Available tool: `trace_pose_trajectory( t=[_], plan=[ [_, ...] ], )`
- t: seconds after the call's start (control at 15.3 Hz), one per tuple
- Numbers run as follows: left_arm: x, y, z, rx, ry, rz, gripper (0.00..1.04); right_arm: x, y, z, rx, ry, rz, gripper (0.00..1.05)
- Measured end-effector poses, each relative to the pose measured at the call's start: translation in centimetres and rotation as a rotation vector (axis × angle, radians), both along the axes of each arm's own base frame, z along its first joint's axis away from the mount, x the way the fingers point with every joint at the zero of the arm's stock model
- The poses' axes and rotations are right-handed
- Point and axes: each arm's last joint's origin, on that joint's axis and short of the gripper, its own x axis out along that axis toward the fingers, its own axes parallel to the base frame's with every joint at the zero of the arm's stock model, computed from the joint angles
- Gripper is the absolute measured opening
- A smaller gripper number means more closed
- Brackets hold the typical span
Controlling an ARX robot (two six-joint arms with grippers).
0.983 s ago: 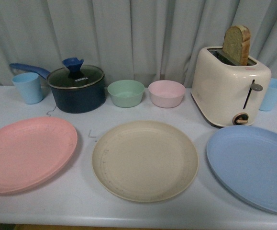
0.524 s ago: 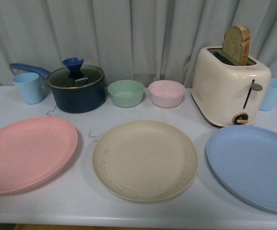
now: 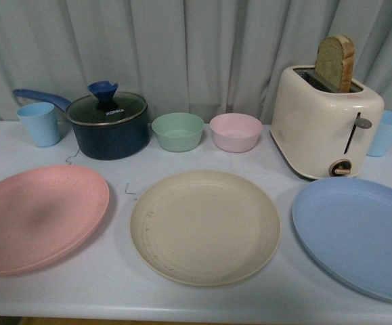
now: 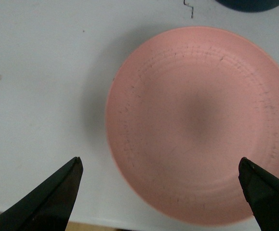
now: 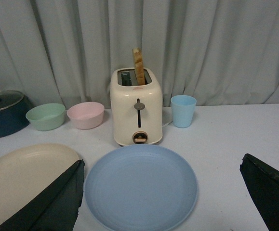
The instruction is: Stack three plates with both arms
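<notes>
Three plates lie side by side on the white table: the pink plate (image 3: 40, 217) on the left, the beige plate (image 3: 205, 225) in the middle, the blue plate (image 3: 358, 233) on the right. None touches another. Neither arm shows in the front view. My left gripper (image 4: 159, 166) is open and empty, above the near part of the pink plate (image 4: 202, 120). My right gripper (image 5: 161, 166) is open and empty, above the blue plate (image 5: 140, 186) on its near side. The beige plate (image 5: 23, 178) lies beside the blue one.
Along the back stand a light blue cup (image 3: 40, 123), a dark blue lidded pot (image 3: 107, 125), a green bowl (image 3: 178, 131), a pink bowl (image 3: 235, 131), a cream toaster (image 3: 324, 128) holding a bread slice, and a second blue cup (image 3: 388, 132). The table's front edge (image 3: 182, 313) is near the plates.
A dark shadow has appeared on the middle of the pink plate. The plates and other things have not moved.
</notes>
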Motion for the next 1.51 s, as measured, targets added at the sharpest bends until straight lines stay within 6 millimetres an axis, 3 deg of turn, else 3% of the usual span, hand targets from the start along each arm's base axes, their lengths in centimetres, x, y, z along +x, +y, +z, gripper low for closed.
trace_pose_trajectory(
  t=[0.2,0.39,0.59,0.85,1.24,1.38,1.51],
  plan=[
    [4.1,1.0,-3.2,0.014,0.088,-0.019,0.98,0.0,0.0,0.0,0.0,0.0,0.0,0.98],
    [5.9,1.5,-4.0,0.011,0.088,-0.023,0.98,0.0,0.0,0.0,0.0,0.0,0.0,0.98],
    [8.1,2.7,-6.7,-0.026,0.137,-0.034,0.98,0.0,0.0,0.0,0.0,0.0,0.0,0.98],
    [9.4,4.5,-9.3,-0.08,0.191,-0.01,0.94,0.0,0.0,0.0,0.0,0.0,0.0,0.98],
    [9.3,5.2,-9.5,-0.134,0.185,0.011,0.42,0.0,0.0,0.0,0.0,0.0,0.0,0.98],
    [9.3,5.2,-9.5,-0.141,0.193,0.007,0.18,0.0,0.0,0.0,0.0,0.0,0.0,0.98],
    [9.0,4.9,-8.6,-0.165,0.166,-0.011,0.04,0.0,0.0,0.0,0.0,0.001,0.0,0.98]
  ],
)
